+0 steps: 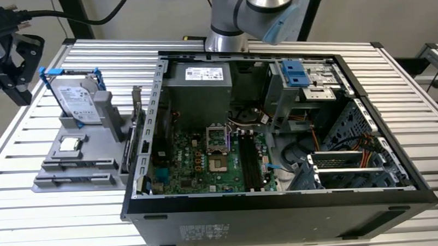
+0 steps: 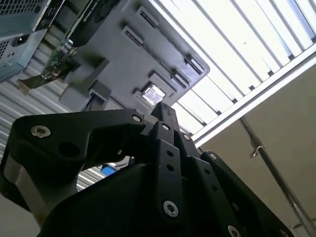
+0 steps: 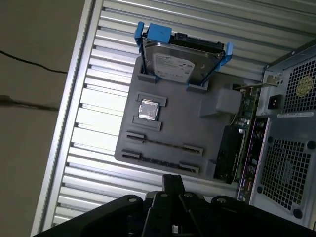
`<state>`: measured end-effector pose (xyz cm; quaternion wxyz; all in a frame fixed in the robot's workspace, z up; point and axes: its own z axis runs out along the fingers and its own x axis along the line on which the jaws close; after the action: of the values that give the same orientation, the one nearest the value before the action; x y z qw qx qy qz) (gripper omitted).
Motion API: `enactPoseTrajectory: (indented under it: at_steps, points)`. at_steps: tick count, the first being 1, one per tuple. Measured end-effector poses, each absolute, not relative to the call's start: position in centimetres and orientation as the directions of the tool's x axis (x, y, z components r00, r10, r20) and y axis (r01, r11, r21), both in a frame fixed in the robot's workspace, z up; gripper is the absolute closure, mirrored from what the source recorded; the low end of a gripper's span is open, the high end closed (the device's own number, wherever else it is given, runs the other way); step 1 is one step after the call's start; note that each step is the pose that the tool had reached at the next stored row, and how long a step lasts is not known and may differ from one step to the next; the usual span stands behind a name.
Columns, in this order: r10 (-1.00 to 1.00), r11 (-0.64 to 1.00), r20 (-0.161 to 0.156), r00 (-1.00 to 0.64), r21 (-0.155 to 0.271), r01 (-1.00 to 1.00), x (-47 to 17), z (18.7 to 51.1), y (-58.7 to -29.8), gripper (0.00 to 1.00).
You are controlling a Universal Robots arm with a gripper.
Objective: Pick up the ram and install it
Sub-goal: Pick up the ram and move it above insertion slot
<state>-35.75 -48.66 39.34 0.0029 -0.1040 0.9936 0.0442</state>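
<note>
The ram (image 3: 163, 144) is a thin stick standing on edge between the slot holders of a grey fixture (image 3: 217, 123), shown in the first wrist view. My gripper (image 3: 173, 180) hovers above the fixture's near edge, apart from the ram, its fingers together and holding nothing. The second wrist view shows the fingertips (image 2: 164, 109) meeting in one point, aimed toward the fixture (image 2: 118, 54). In the exterior view the gripper (image 1: 19, 97) hangs at the far left, beyond the fixture (image 1: 82, 177). The long black motherboard slots (image 1: 248, 160) lie inside the open computer case (image 1: 280, 200).
The fixture also holds a silver hard drive in a blue frame (image 3: 182, 61) and a small square processor chip (image 3: 148, 109). The case stands right beside the fixture. A slatted metal table (image 1: 32, 217) carries everything. The arm's base (image 1: 234, 24) rises behind the case.
</note>
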Motion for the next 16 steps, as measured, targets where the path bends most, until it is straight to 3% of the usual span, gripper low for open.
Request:
enactPoseTrajectory:
  at_steps: [16]
  points:
    - [-0.357, 0.93, -0.015, -0.934, 0.087, -0.357, -35.75, 39.4, -48.67, 1.0]
